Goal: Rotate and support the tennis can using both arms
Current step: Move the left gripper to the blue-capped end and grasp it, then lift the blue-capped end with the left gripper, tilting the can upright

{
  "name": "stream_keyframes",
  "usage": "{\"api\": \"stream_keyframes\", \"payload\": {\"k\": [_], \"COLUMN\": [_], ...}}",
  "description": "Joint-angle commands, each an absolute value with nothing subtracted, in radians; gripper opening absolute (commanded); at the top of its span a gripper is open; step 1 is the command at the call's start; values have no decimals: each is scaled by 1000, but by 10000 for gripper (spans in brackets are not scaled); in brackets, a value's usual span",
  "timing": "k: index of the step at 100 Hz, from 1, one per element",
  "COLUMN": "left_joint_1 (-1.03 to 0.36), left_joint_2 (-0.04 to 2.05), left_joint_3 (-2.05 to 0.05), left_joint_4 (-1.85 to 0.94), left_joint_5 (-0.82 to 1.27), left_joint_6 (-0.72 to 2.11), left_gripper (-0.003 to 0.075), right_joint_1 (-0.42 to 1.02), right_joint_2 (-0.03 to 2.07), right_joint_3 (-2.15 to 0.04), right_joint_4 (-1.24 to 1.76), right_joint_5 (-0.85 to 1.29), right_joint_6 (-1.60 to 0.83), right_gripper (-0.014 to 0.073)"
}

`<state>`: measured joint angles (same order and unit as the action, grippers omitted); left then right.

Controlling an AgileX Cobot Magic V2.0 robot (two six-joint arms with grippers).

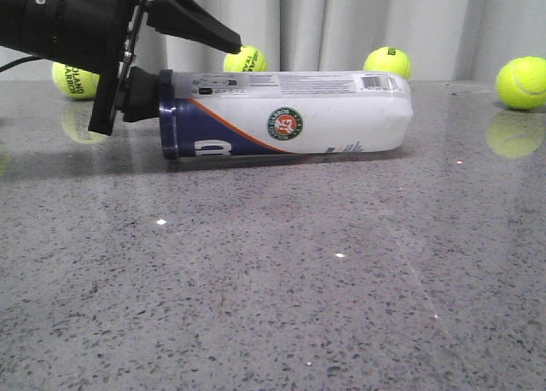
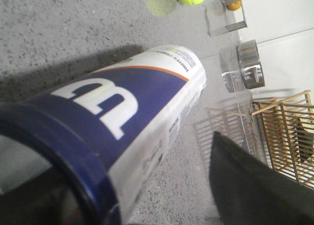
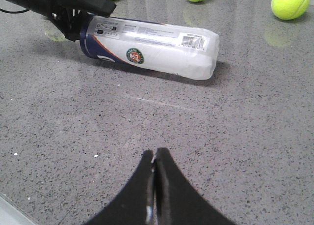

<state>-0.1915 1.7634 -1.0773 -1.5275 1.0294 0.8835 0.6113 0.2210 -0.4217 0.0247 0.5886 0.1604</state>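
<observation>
The tennis can [image 1: 290, 113] lies on its side on the grey table [image 1: 273, 271], navy rim to the left, ribbed base to the right, round logo facing me. My left gripper [image 1: 183, 67] is open at the rim end. One black finger [image 1: 205, 28] reaches over the can's upper far side; in the left wrist view this finger [image 2: 243, 185] stands apart from the can [image 2: 122, 102]. The other finger is hidden at the can's mouth. My right gripper [image 3: 155, 154] is shut with nothing in it, low over the table, well short of the can [image 3: 152, 45].
Several yellow-green tennis balls lie behind the can: one far left [image 1: 75, 79], one behind the rim [image 1: 246, 61], one behind the base [image 1: 388, 62], one far right [image 1: 522, 82]. Clear and metal stands [image 2: 245, 63] and a wooden rack [image 2: 289, 136] stand beyond the can.
</observation>
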Motion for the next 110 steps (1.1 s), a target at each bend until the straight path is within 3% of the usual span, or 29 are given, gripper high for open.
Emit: {"api": "stream_keyframes", "payload": {"k": [1,35,82,110], "left_joint_1": [-200,-200,-200,-200], "left_joint_2": [1723,1723,1700,1639], "left_joint_3": [-1107,-1107,-1143,-1418], "left_joint_4": [-1606,-1652,-1713,-1350], "left_joint_5": [1088,1088,1199,1201], "left_joint_6": [891,891,972,717], "left_gripper": [304,-21,-20,-20], "right_joint_1": [613,613,613,613], "right_joint_2": [230,230,230,230], "right_joint_3": [-445,-445,-445,-445], "right_joint_4": [10,10,10,10], "right_joint_5": [514,514,514,514], "right_joint_6": [154,154,154,154], "right_gripper": [-58,-58,-58,-58]}}
